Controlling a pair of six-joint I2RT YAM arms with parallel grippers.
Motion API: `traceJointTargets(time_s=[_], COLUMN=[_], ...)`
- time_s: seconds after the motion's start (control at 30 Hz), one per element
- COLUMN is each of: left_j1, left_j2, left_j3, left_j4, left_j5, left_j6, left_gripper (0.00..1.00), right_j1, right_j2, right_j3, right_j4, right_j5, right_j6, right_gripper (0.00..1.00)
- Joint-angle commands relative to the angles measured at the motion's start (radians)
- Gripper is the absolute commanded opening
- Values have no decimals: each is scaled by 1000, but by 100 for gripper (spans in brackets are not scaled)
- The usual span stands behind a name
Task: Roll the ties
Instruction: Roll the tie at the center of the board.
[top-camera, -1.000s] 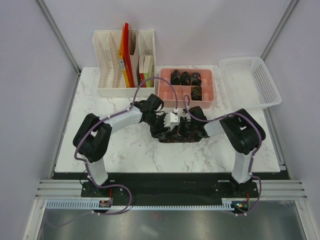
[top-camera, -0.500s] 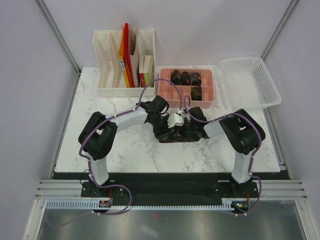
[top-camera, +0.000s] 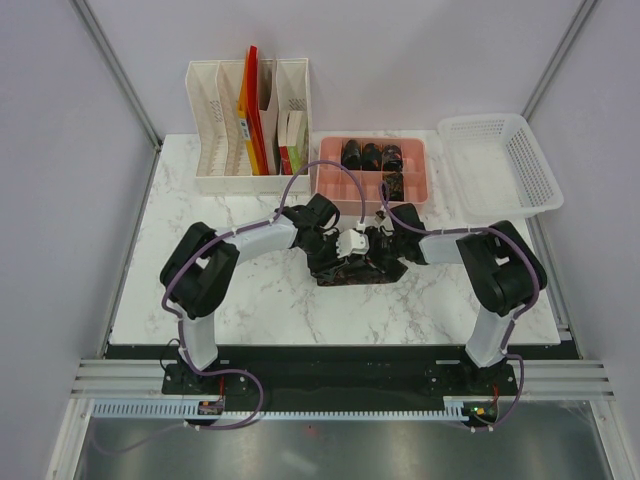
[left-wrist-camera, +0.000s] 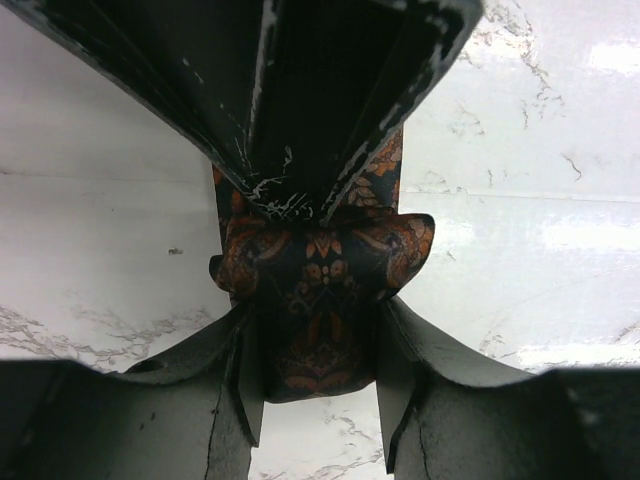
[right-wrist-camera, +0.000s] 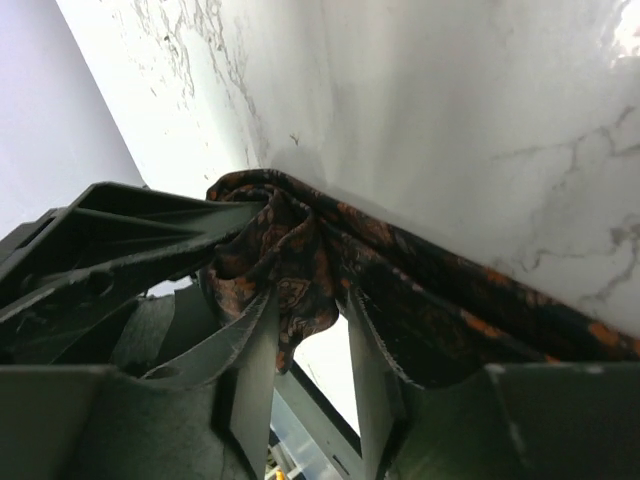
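A dark tie (top-camera: 362, 273) with a reddish pattern lies bunched on the marble table (top-camera: 240, 300), in front of the pink tray (top-camera: 335, 190). Both grippers meet over it. My left gripper (top-camera: 336, 254) comes from the left and is shut on the tie's small rolled end (left-wrist-camera: 318, 262), which sits between its fingers (left-wrist-camera: 243, 372). My right gripper (top-camera: 376, 250) comes from the right and is opening around a gathered fold of the same tie (right-wrist-camera: 290, 270), while the rest of the strip (right-wrist-camera: 470, 320) trails off along the table. Several rolled ties (top-camera: 371, 156) sit in the tray's compartments.
A white file organizer (top-camera: 250, 125) with orange and red folders stands at the back left. A white mesh basket (top-camera: 500, 165) stands at the back right. The pink tray is close behind both grippers.
The left arm has swung in to the right, closer to the tie. The right arm's elbow has shifted right and its wrist has turned back toward the tray. The tie stays bunched between both grippers.
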Motion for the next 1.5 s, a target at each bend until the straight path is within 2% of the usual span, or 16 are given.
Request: traceJointTargets(time_s=[0.0, 0.07, 0.2, 0.53, 0.67, 0.9, 1.0, 1.03, 1.1, 1.13, 1.23, 1.33, 1.37, 1.47], left_j1=[-18, -20, -18, -18, -18, -17, -13, -10, -9, -6, 0, 5, 6, 8], left_j2=[62, 62, 62, 61, 62, 64, 56, 55, 55, 52, 42, 13, -6, -54], left_j3=[-35, -33, -30, -29, -26, -21, -24, -24, -26, -24, -29, -37, -37, -27], left_j4=[-55, -54, -60, -71, -74, -80, -81, -80, -83, -83, -86, -89, -91, -89], left_j5=[-19, -18, -15, -10, -9, 1, 4, 4, 7, 8, 13, 22, 27, 62], left_j6=[23, 23, 23, 31, 37, 41, 43, 43, 43, 41, 40, 37, 35, 22], left_gripper=[46, 46, 46, 46, 46, 46, 46, 46, 46, 46, 48, 52, 56, 63], right_j1=[-9, -9, -10, -39, -25, 29, 43, 44, 43, 35, 17, 10, 9, 7], right_j2=[-58, -59, -61, -128, -118, -50, -30, -27, -14, -7, 10, 19, 26, 46], right_j3=[32, 32, 28, 11, -9, -8, -8, -11, -8, -6, -6, 8, 12, 21], right_j4=[-58, -41, -6, -6, 63, 131, 149, 149, 130, 88, 44, -22, -29, -67], right_j5=[-44, -51, -73, -125, -130, -78, -73, -64, -58, -42, -21, 1, 7, 30], right_j6=[-56, -51, -25, -41, -8, 31, 36, 38, 24, 6, -27, -71, -90, -120], right_gripper=[45, 51, 55, 58, 59, 54, 47, 40, 32, 23, 10, 2, 0, 0])
